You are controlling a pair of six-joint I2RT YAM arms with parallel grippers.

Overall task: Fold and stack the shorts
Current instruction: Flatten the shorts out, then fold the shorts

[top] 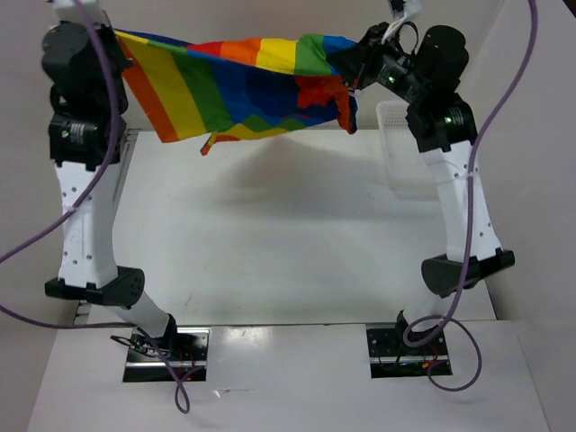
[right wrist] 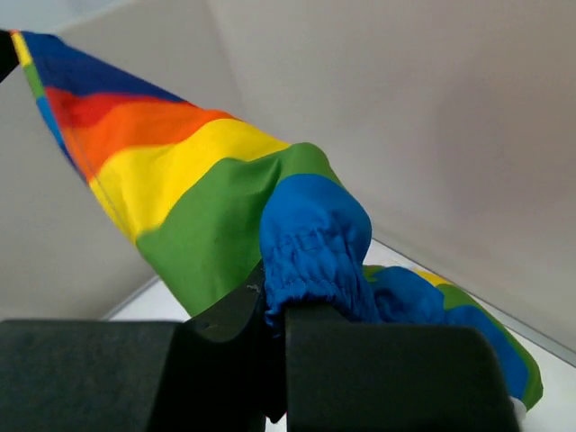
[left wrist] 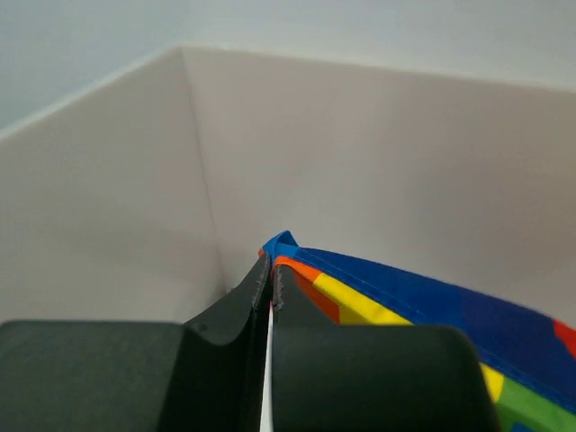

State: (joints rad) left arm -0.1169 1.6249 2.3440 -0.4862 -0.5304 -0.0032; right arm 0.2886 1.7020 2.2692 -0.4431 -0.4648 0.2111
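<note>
The left gripper (left wrist: 271,286) is closed tight on a blue corner of the shorts (left wrist: 405,301), and the right gripper (right wrist: 273,301) is clamped on their gathered blue waistband. Between the two grippers the shorts are held stretched in the air, sagging slightly, well above the table (top: 270,243) beneath them.

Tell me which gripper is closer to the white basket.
Right. The right gripper holds the shorts up just beside the white basket; the left gripper holds their other end, at the opposite, left side.
</note>
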